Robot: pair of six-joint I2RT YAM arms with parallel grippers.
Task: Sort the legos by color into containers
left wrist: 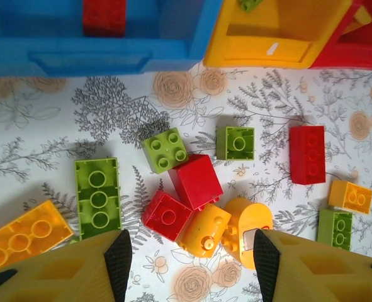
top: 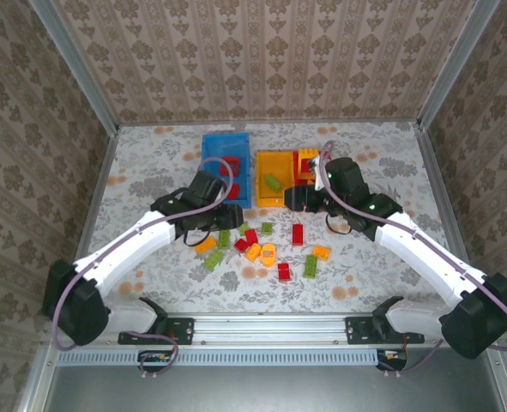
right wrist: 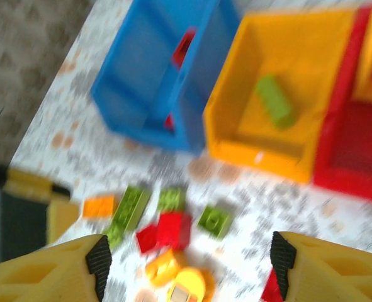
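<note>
Legos (left wrist: 196, 180) lie just ahead of left pincer (left wrist: 192, 264): partly open, apparently holding nothing.

Red, green and orange legos (left wrist: 195, 180) speckle a grey-and-peach floral table (left wrist: 66, 119).

The floral-print worktop (top: 150, 163) carries the blue bin (top: 214, 146) at its far middle. The yellow-orange bin (top: 266, 167) sits just beside the blue bin's right wall, and the red bin (left wrist: 352, 56) sits beyond that. Nearer than the blue bin, loose legos lie scattered on the worktop: a long green brick (left wrist: 97, 196), a square green brick (left wrist: 165, 150), a red cube (left wrist: 196, 181), a long red brick (left wrist: 307, 154) and a long orange-yellow brick (left wrist: 22, 236).
</note>
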